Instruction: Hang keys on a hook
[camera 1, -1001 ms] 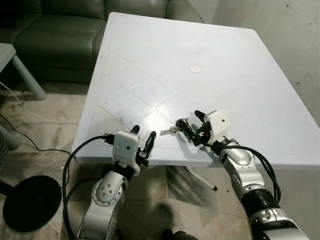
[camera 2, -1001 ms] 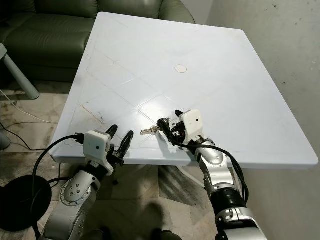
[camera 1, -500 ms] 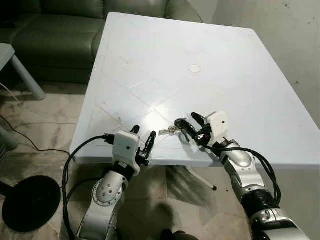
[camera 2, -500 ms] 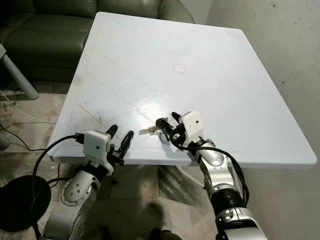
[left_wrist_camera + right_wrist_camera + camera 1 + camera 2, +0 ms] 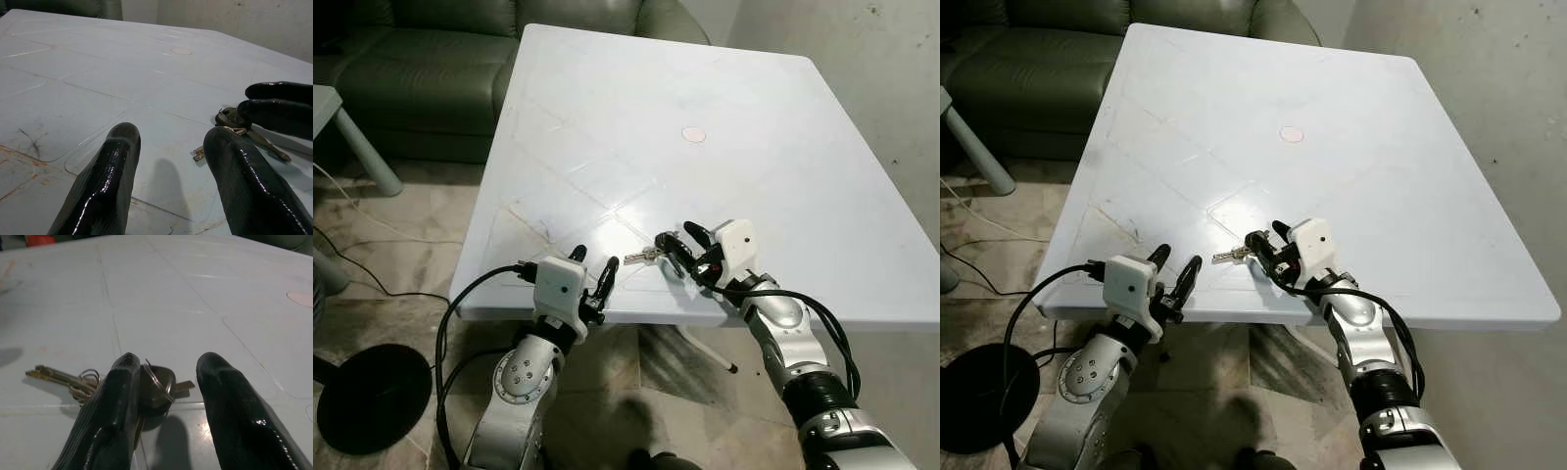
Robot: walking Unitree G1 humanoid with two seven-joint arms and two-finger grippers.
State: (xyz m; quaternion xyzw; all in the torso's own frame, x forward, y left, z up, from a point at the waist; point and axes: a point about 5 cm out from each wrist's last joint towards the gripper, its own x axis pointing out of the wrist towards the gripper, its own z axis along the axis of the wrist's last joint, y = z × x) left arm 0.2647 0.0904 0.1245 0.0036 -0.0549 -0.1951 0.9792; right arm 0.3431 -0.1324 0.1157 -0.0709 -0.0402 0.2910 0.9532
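From the head cameras I see the white tabletop [image 5: 734, 108] filling most of the scene, with the keys [image 5: 651, 254] lying flat on it close to the near edge. The bunch consists of a dark-headed key, a metal ring and lighter metal blades that point toward my left side. My right claw [image 5: 685, 247] is down at the tabletop right at the bunch, its two black fingers spread apart; in the right wrist view the dark key head [image 5: 155, 384] sits between the fingers, touching or almost touching one of them, while the other finger [image 5: 230, 401] stands off from it (nothing is gripped yet, as far as I can judge). My left claw [image 5: 593, 279] is held at the near edge of the tabletop, just beside the keys on their left, also released with its fingers apart and holding nothing. In the left wrist view the keys [image 5: 230, 128] lie beyond the fingertips, with the right claw's black fingers [image 5: 279, 108] resting over them. A small round disc [image 5: 693, 134] sits at the middle of the tabletop, well apart from the keys. A dark green sofa [image 5: 421, 59] stands behind the tabletop on my left.
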